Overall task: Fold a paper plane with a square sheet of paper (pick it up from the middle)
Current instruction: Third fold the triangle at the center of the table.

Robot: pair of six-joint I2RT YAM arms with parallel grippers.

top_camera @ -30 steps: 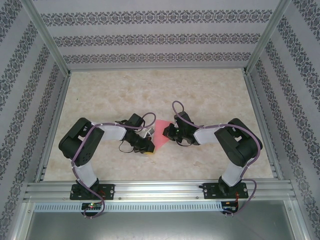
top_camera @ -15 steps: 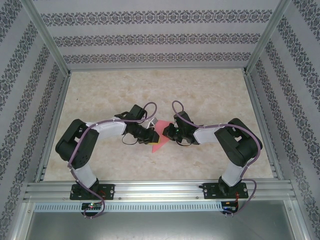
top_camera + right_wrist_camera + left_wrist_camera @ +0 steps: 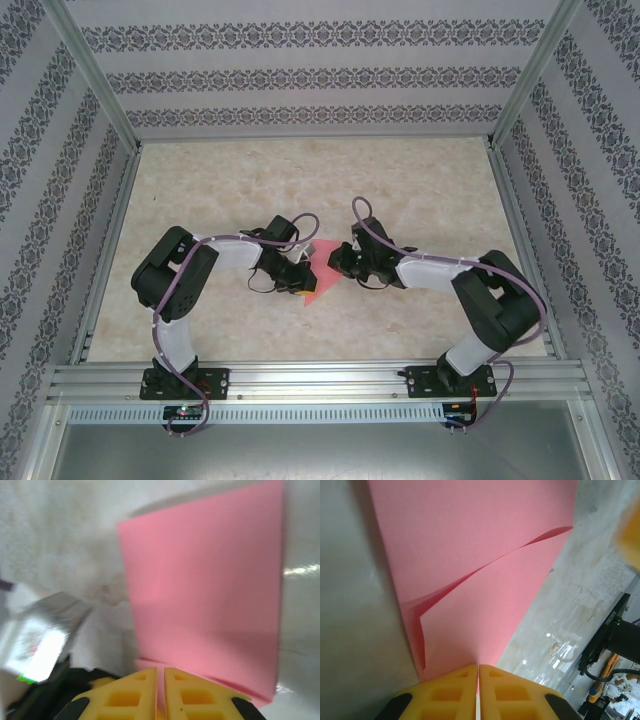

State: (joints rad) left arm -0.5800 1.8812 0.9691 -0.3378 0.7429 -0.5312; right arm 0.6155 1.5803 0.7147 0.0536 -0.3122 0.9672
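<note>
The square sheet of paper [image 3: 320,275] sits at the middle of the marble-patterned table [image 3: 300,180], between the two arms, which both reach inward to it. The left gripper [image 3: 305,283] meets the paper's left side and the right gripper [image 3: 335,268] is just above its right side, the two well close to one another. In the left wrist view the sheet [image 3: 470,545] is already creased: an upper layer lies over the lower one and bows up along a curved edge. The yellow fingers of the left gripper [image 3: 478,675] are pressed together with only a hairline between them, and the paper's narrow end runs straight into that line, so they pinch it. In the right wrist view the right gripper [image 3: 160,680] is slightly open, and the paper's [image 3: 205,590] layered near edge lies below its tips; the picture is blurred, but it isn't nipped there.
</note>
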